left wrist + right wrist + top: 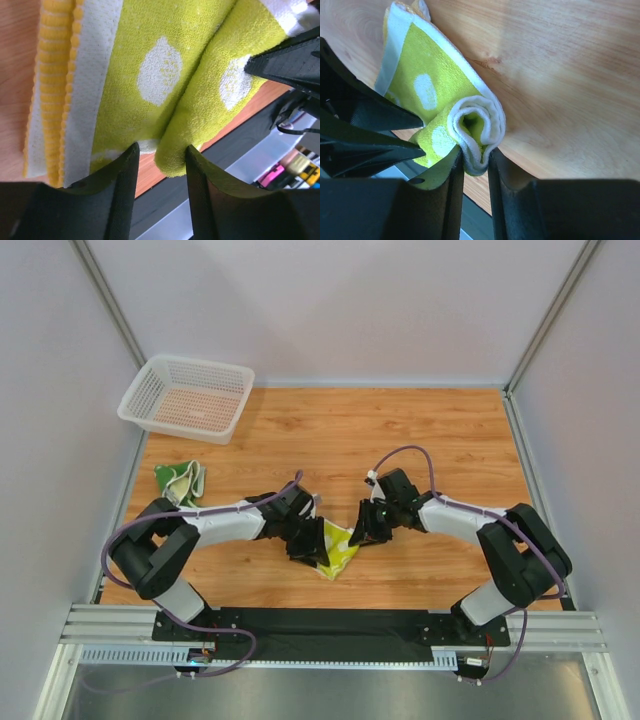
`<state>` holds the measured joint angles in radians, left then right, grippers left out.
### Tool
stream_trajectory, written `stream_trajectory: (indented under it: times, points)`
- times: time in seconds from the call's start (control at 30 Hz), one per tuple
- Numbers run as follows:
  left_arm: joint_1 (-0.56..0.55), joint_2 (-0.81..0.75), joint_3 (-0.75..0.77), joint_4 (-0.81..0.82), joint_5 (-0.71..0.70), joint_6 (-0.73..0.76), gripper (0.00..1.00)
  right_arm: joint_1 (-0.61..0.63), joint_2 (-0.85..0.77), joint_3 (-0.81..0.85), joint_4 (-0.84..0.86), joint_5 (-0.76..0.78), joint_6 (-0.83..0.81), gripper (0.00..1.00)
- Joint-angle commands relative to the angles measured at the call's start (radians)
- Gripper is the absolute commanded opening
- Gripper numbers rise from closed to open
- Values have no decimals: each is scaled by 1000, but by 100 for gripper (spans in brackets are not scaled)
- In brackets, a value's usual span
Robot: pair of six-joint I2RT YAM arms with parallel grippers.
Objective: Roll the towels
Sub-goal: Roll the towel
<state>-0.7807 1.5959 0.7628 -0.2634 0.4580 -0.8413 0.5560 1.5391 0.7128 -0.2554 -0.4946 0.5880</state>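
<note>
Yellow-green towel [340, 550]: lies on the table [450, 440] directly between the two claws, partly rolled, with one end curled into a loose coil. Right claw [476, 161]: closed onto that coiled end, pinching it between both fingers. Left claw [162, 150]: fingers spread, with the towel's folded edge sitting in the gap, unclamped. Second towel [180, 480], cream and green, crumpled: well apart, to the outer side of the left claw. White basket [188, 395]: farther off, beyond that second towel, at the table's far left corner.
</note>
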Motion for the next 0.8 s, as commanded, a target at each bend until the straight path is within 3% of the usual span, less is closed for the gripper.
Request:
stream_trajectory:
  times: [0.0, 0.13, 0.33, 0.47, 0.63, 0.77]
  points:
    - [-23, -39, 32, -154, -117, 77, 50, 5, 22, 36, -27, 33, 12, 23]
    - [-48, -125, 58, -195, -203, 100, 62, 7, 27, 48, -44, 36, 12, 22]
    - [-136, -255, 113, -290, -479, 157, 63, 21, 33, 80, -71, 36, 4, 21]
    - [-274, -315, 167, -336, -712, 237, 63, 25, 33, 94, -90, 36, -1, 21]
    - [-402, -321, 210, -280, -753, 379, 63, 27, 33, 109, -107, 39, -4, 20]
    - [-431, -219, 256, -266, -731, 395, 62, 27, 33, 123, -123, 41, -8, 20]
